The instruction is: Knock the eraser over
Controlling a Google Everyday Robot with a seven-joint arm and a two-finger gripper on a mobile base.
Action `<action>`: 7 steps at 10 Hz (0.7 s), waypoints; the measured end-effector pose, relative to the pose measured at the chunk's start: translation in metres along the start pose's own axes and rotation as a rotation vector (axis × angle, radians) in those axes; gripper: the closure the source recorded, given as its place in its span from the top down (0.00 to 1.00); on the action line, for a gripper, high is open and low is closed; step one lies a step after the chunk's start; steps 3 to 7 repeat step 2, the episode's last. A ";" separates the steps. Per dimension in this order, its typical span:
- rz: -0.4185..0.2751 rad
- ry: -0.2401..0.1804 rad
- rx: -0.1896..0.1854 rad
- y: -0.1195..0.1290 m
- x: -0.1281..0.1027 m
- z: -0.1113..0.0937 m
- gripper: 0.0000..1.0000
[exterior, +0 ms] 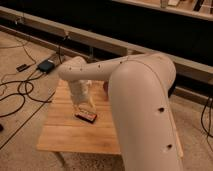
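Lying flat, eraser (86, 115) long axis left-right; pincer (83, 106) above.

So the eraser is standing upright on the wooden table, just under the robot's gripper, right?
Not quite. The eraser is lying flat on the wooden table, not standing upright; the camera view shows its long side down on the boards. The rest holds: it sits just under the gripper, near the middle of the table.

The wooden counter (65, 135) stands on the floor (20, 150), the black eraser (86, 115) lies flat on it, and the gripper (83, 106) sits just above the eraser.
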 end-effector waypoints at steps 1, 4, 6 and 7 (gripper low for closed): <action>-0.001 0.000 -0.001 0.000 0.000 0.000 0.65; 0.000 0.000 0.000 0.000 0.000 0.000 0.65; 0.000 0.000 0.000 0.000 0.000 0.000 0.65; 0.000 0.000 0.000 0.000 0.000 0.000 0.65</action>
